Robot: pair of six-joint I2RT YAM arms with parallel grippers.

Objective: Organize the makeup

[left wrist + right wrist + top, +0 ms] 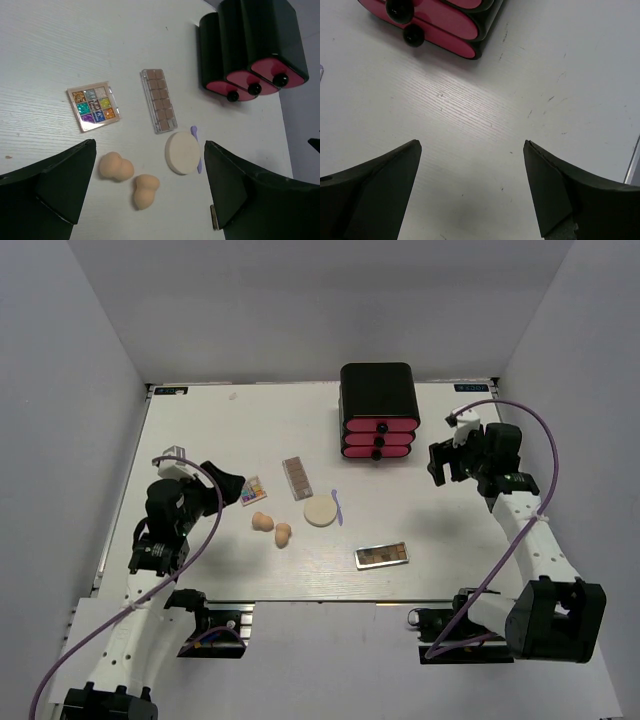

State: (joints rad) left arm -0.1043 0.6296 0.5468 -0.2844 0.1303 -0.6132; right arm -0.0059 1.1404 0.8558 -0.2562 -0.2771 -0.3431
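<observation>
The makeup lies spread over the middle of the white table (pixel 200 430). A tiny colourful palette (pixel 246 490) (pixel 94 105) is at the left, with a slim brown palette (pixel 298 478) (pixel 159 100) to its right. A round cream puff (pixel 321 511) (pixel 183 153) touches a thin purple stick (pixel 337 506) (pixel 196 147). Two peach sponges (pixel 262 522) (pixel 283 535) lie side by side, also seen in the left wrist view (pixel 115 166) (pixel 145 190). A second brown palette (pixel 381 556) lies nearer the front. My left gripper (pixel 230 484) (pixel 150 144) hovers open just left of the colourful palette. My right gripper (pixel 440 462) (pixel 472 144) is open and empty over bare table.
A black box with pink drawers (pixel 379 412) (pixel 250 47) (pixel 435 20) stands at the back centre, drawers shut, just left of my right gripper. Grey walls close in the table on three sides.
</observation>
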